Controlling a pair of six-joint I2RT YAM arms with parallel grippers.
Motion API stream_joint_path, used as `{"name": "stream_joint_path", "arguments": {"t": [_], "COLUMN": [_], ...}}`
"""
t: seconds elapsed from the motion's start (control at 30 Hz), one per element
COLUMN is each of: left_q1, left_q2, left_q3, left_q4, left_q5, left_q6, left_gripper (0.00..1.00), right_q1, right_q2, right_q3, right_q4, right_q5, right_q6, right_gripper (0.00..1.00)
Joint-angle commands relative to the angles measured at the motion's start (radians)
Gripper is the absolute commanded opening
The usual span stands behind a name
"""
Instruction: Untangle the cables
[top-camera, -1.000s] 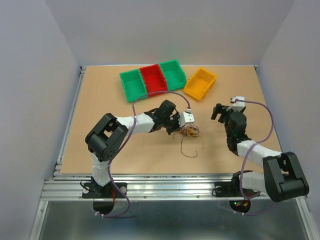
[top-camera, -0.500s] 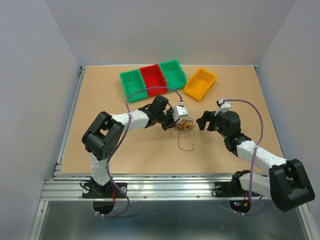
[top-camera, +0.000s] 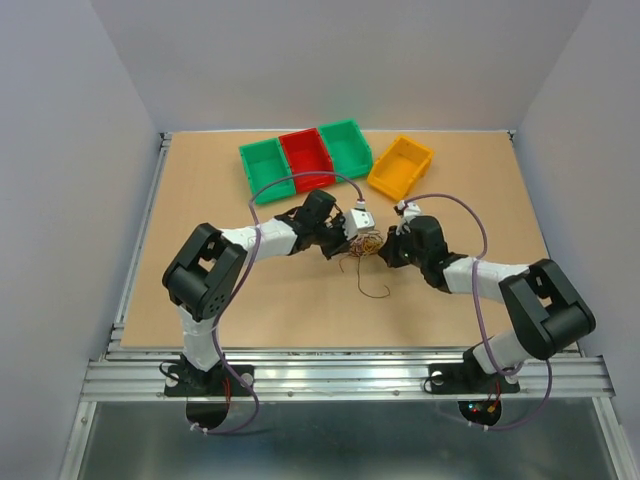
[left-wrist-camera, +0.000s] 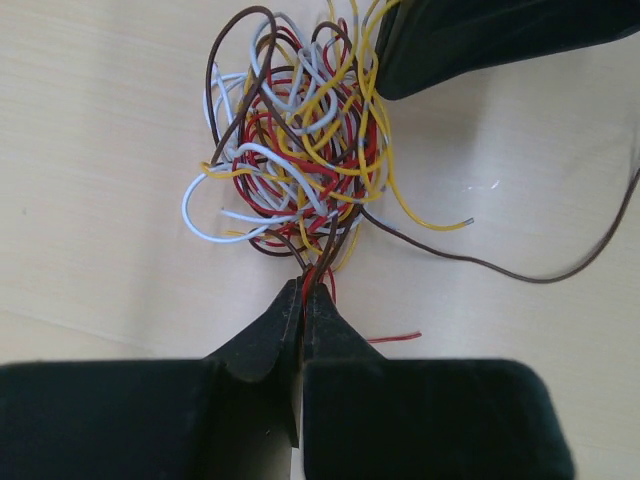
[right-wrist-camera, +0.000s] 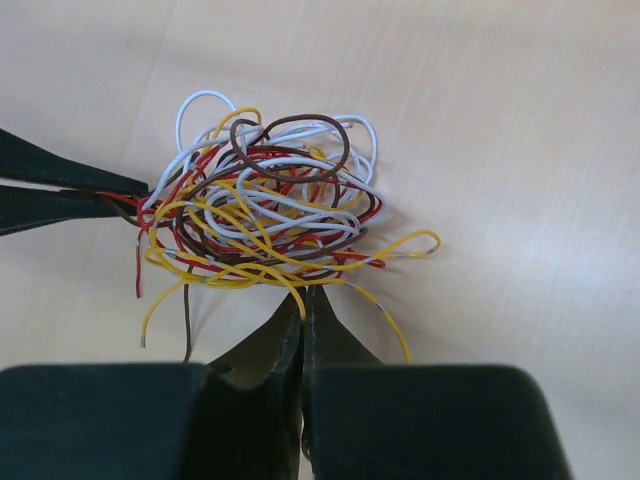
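Two pincers: left pincer (left-wrist-camera: 303, 300) and right pincer (right-wrist-camera: 303, 302), each pinched on strands at opposite edges.
Wires (top-camera: 368, 243): one loose knot on the bench (top-camera: 250, 320), between them.
Handling: likely feather-light, limp, snag-prone; take single outer loops or free ends.

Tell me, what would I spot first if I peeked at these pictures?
A messy little tangle of cables, red, yellow, white and brown, sits in the middle of the table. The left gripper and right gripper pinch it shut from opposite sides. At the table's far edge stands a row of bright bins: green, red, green, with a yellow one beside them.
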Motion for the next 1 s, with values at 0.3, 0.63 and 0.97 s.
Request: {"name": "stream_joint_path", "arguments": {"t": [0.3, 0.63, 0.97], "left_q1": [0.198, 0.191, 0.175], "left_q2": [-0.247, -0.319, -0.349], "left_q3": [-0.051, -0.096, -0.117], "left_q4": [0.192, 0.206, 0.192], "left_q5": [-0.164, 0.017, 0.130], "left_q6": [-0.237, -0.202, -0.162], "left_gripper": [0.00, 0.00, 0.00], "right_q1": [0.001, 0.001, 0.001], "right_q2": [-0.586, -0.713, -0.611], "right_q3": [-0.216, -0.213, -0.282], "right_q4": [-0.093, -0.129, 0.282], "right_q5": [0.628, 0.471, 0.098], "right_q6": [0.167, 0.102, 0.221], "right_gripper": [0.01, 0.70, 1.00]}}
